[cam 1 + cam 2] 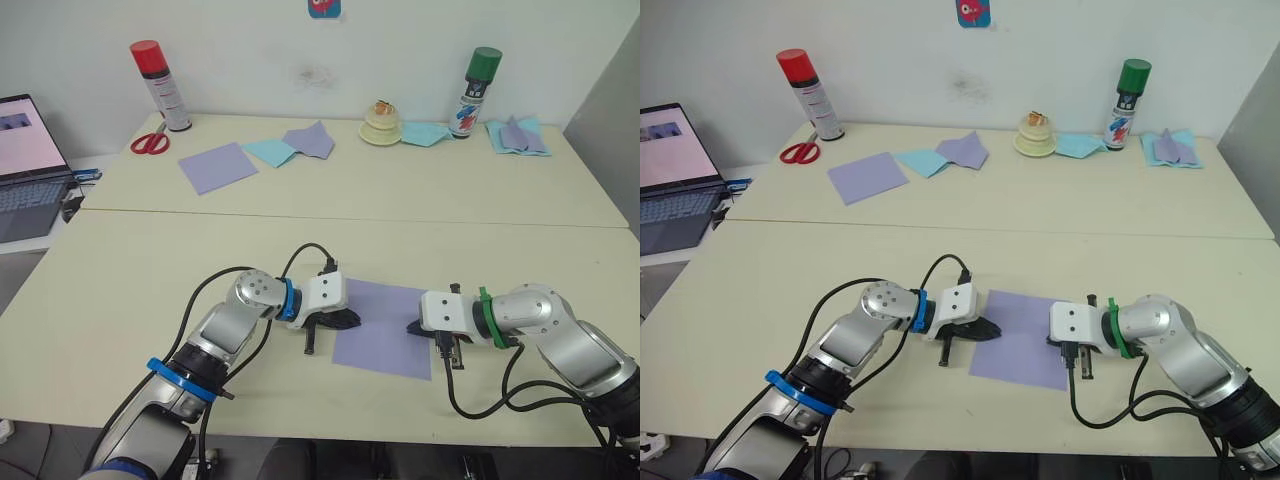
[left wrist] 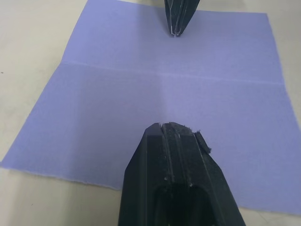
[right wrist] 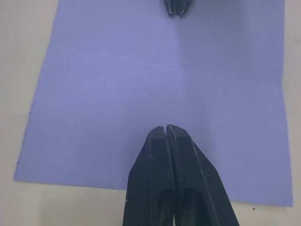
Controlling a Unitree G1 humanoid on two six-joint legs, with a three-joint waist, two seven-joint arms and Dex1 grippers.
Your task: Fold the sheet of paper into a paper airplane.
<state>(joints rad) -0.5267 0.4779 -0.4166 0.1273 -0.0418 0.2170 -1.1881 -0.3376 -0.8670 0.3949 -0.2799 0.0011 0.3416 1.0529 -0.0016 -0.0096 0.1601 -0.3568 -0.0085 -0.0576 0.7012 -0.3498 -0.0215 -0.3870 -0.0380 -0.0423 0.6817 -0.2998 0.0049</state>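
The sheet of paper (image 1: 385, 330), lavender, lies flat and unfolded on the near table, and its centre crease (image 2: 164, 75) runs across it. My left gripper (image 1: 352, 320) is shut, with its tips resting over the sheet's left edge. My right gripper (image 1: 413, 327) is shut too, at the sheet's right edge, pointing at the left one. In the left wrist view my left gripper (image 2: 176, 127) is over the paper and the right gripper (image 2: 177, 30) is at the opposite edge. Neither holds the paper. The paper airplane is out of view.
On the far table stand a red-capped spray can (image 1: 160, 85), scissors (image 1: 150, 141), a smaller lavender sheet (image 1: 217, 166), light-blue and lavender folded pieces (image 1: 295, 145), a cream stack (image 1: 381, 125), a green-capped can (image 1: 476, 92) and more blue paper (image 1: 517, 135). A laptop (image 1: 28, 165) sits far left.
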